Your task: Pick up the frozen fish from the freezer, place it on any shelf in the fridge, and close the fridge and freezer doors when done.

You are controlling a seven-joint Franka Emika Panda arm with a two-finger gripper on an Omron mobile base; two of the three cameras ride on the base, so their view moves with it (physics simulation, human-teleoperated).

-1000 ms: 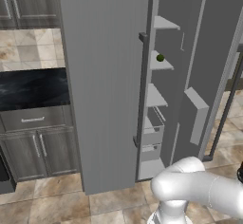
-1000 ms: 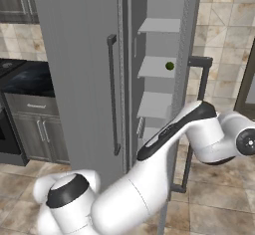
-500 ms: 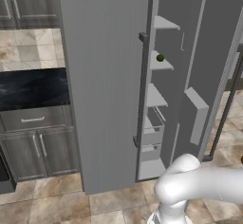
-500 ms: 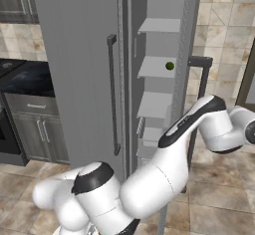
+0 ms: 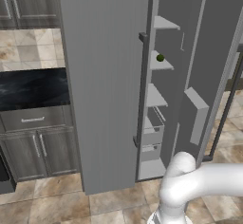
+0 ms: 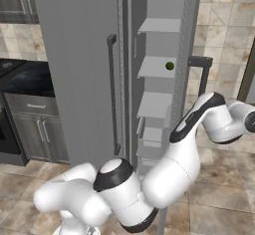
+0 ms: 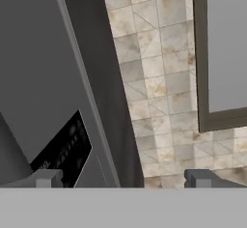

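The freezer (image 5: 159, 99) (image 6: 157, 104) stands open, its short pale shelves showing. A small green ball (image 5: 160, 57) (image 6: 170, 65) lies on an upper shelf. The frozen fish is out of view. The freezer door (image 5: 213, 66) is swung out to the right, its dark bar handle (image 6: 201, 74) on the outer side. The fridge door (image 5: 104, 76) (image 6: 79, 69) is shut. My arm (image 6: 219, 122) reaches right, past the freezer door. In the hand view my gripper (image 7: 123, 179) is open and holds nothing. It faces the door's outer side and its dark dispenser recess (image 7: 62, 149).
Dark wood-grain cabinets (image 5: 28, 147) and a black counter (image 5: 28, 88) stand left of the unit. Beige tiled floor (image 7: 159, 77) lies beyond the freezer door. A dark-framed grey panel (image 7: 222, 53) stands at the upper right of the hand view.
My arm has swung further right and outward past the freezer door. The shelves, the green ball and both doors have kept their places.
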